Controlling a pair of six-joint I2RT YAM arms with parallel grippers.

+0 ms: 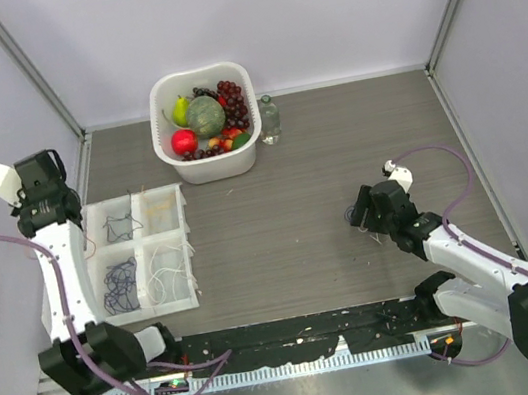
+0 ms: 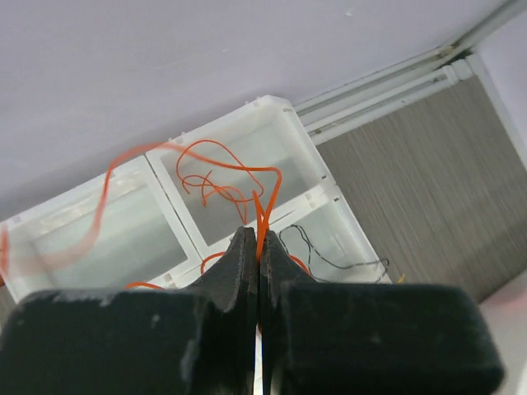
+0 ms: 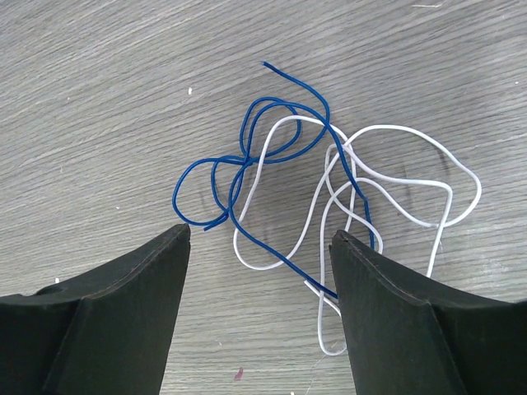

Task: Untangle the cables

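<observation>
A blue cable (image 3: 263, 140) and a white cable (image 3: 395, 173) lie looped through each other on the wooden table. My right gripper (image 3: 259, 239) hovers just above them, jaws wide open, with the nearest blue and white strands running by its right finger (image 3: 387, 313). In the top view it (image 1: 359, 215) sits at the table's right. My left gripper (image 2: 258, 247) is shut on a thin orange cable (image 2: 222, 177), which curls up from the tips above a white divided tray (image 2: 280, 115). In the top view the left gripper (image 1: 62, 213) is raised at the tray's left edge.
The tray (image 1: 190, 232) has several compartments holding sorted dark, purple and white wires; one black wire (image 2: 329, 251) shows below my left gripper. A white basket of fruit (image 1: 166, 145) and a small clear bottle (image 1: 269, 118) stand at the back. Walls close in on the left, the right and the back.
</observation>
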